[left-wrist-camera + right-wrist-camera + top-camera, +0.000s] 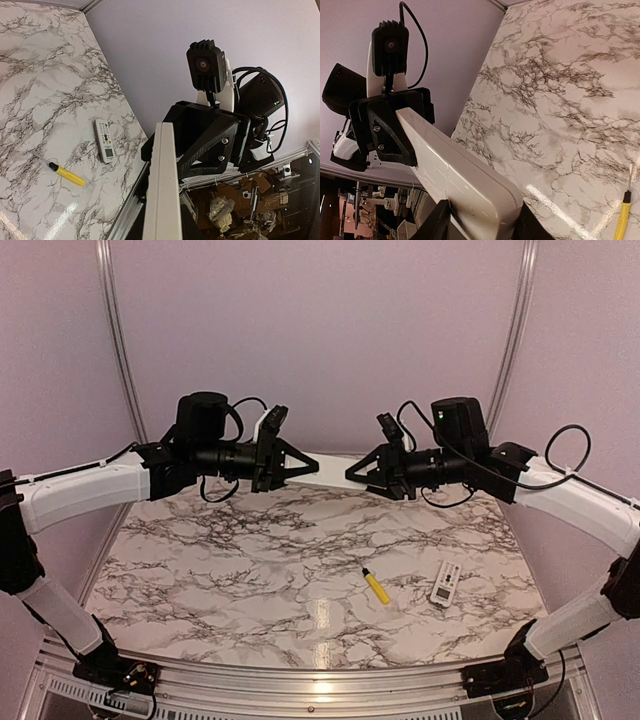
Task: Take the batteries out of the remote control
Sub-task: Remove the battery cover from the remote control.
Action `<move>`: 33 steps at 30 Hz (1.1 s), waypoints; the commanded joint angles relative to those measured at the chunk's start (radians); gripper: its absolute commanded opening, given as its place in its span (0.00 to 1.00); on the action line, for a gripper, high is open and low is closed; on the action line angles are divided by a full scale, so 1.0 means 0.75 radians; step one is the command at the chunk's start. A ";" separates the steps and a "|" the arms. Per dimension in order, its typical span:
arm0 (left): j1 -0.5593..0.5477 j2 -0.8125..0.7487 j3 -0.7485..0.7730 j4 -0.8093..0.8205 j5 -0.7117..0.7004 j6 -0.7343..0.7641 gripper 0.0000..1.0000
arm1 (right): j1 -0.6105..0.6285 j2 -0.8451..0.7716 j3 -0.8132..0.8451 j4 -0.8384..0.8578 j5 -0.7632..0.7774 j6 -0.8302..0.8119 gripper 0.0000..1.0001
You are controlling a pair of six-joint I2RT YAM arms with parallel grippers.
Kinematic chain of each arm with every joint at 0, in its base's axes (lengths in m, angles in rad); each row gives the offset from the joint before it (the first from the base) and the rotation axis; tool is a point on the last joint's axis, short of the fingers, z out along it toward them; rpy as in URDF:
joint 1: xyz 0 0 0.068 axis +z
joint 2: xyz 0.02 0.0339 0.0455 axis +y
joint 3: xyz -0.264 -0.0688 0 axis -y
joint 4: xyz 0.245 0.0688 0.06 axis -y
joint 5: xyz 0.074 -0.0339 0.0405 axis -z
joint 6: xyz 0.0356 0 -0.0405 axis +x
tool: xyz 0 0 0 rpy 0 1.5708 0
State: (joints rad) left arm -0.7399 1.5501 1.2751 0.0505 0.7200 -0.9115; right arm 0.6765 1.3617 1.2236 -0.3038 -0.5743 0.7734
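Both arms reach in from the sides and meet high above the marble-patterned surface [220, 570], well toward its far edge; between them hangs the remote control [330, 468], a long plain white slab held level in the air, clear of the surface; the face that shows is smooth, and no buttons can be made out on it

The left gripper [305, 466] is nearly closed and clamps the slab's left end; in the left wrist view the slab runs straight out from that gripper, seen narrow and edge-on, toward the black body of the other arm

The right gripper [352, 472] takes the slab's right end; in the right wrist view its dark fingers [439, 222] lie against both long edges of the rounded end with no gap showing, so it is pinched round the remote control at a moderate width

The batteries show in no view; whether they sit inside the remote control I cannot tell

On the surface, in the near right part and below the right arm, lies a yellow-handled screwdriver [376, 585], flat, with its thin metal shaft pointing far and left; just to its right, apart from it, lies a small white handset [446, 583] with rows of buttons facing up, its long side running near to far with a slight tilt; neither touches an arm
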 commanded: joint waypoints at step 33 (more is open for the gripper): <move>0.001 -0.091 -0.068 0.171 0.052 -0.058 0.00 | 0.039 0.009 0.024 -0.031 0.024 -0.046 0.07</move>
State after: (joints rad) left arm -0.7269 1.5208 1.2259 0.1040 0.7475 -0.9180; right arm 0.6853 1.3678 1.2427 -0.3092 -0.5957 0.7815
